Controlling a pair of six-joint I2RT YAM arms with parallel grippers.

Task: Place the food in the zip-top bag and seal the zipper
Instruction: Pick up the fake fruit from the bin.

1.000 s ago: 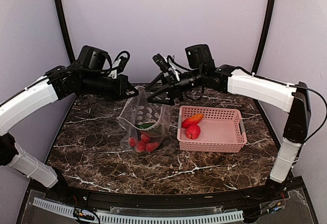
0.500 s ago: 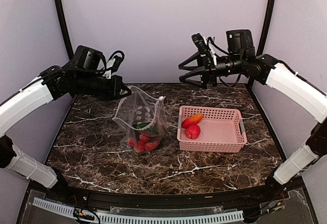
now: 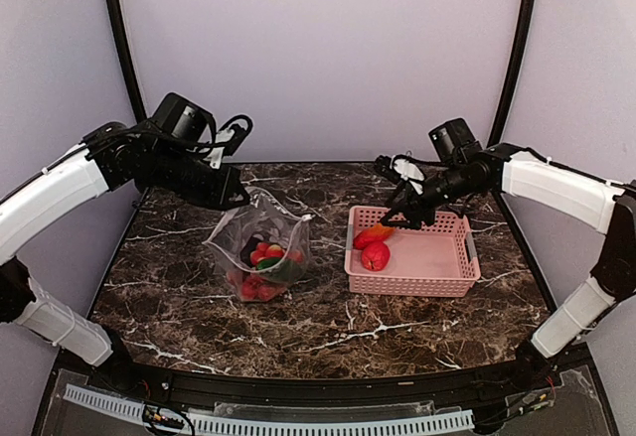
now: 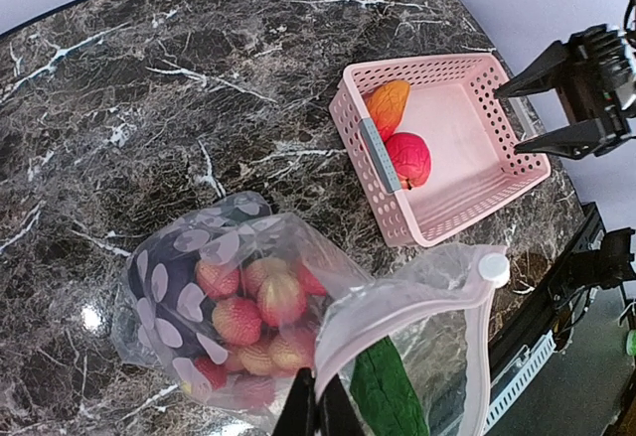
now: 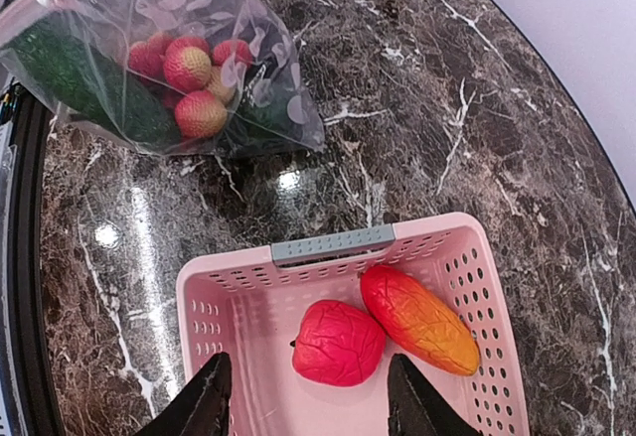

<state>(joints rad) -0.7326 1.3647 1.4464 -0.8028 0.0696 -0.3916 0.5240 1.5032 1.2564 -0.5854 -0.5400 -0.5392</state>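
**Holding the bag beside the basket**

The left gripper (image 3: pixel 241 196) is closed on the mouth edge of the bag (image 3: pixel 260 249). The bag sags onto the table (image 3: pixel 179 292) just left of the pink basket (image 3: pixel 412 283). Red berries (image 4: pixel 260 307) and a dark green cucumber (image 4: pixel 383 396) show through the clear plastic. The zipper (image 4: pixel 417 309) curves open, unsealed. The right gripper (image 3: pixel 396 201), fingers spread and empty, hovers above the basket's far edge. Inside the basket a red round piece (image 3: pixel 375 255) and an orange-red long piece (image 3: pixel 376 232) lie touching.
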